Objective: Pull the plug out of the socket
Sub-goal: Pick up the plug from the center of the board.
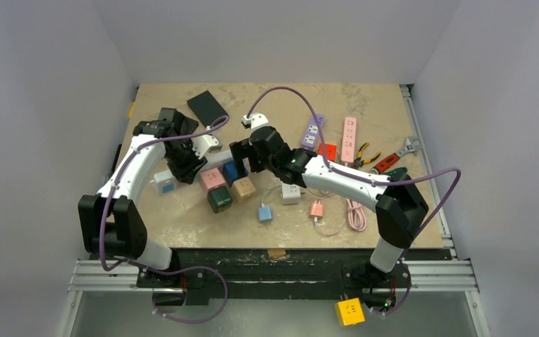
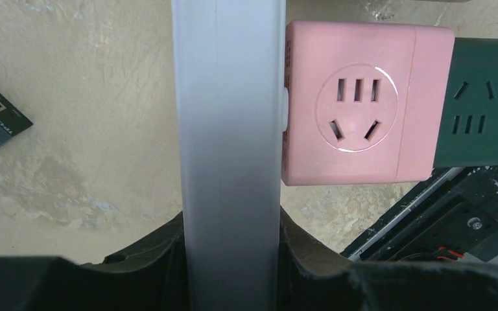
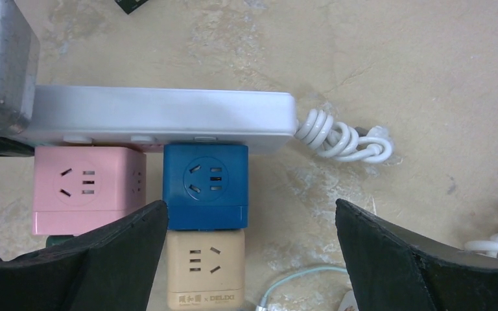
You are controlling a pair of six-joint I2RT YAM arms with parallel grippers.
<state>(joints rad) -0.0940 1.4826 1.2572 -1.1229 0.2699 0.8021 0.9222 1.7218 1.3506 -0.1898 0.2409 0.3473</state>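
1. Your right pincer (image 3: 251, 214) stands wide and empty, its jaws on either side of the blue cube plug (image 3: 204, 184). That plug sits seated in the long side of the white power strip (image 3: 162, 113) on the table (image 3: 395, 65). If you close off-centre, a finger catches the pink cube (image 3: 87, 188) just beside it.
2. The beige cube (image 3: 204, 269) touches the blue one's near face and may be plugged into it. Grab too low and you pull that one instead.
3. Your left pincer (image 2: 230, 265) is clamped on the strip. If that hold slips, the strip drags along and the plug never parts.
4. Pull crooked and the pins likely bind, so draw straight away from the strip.
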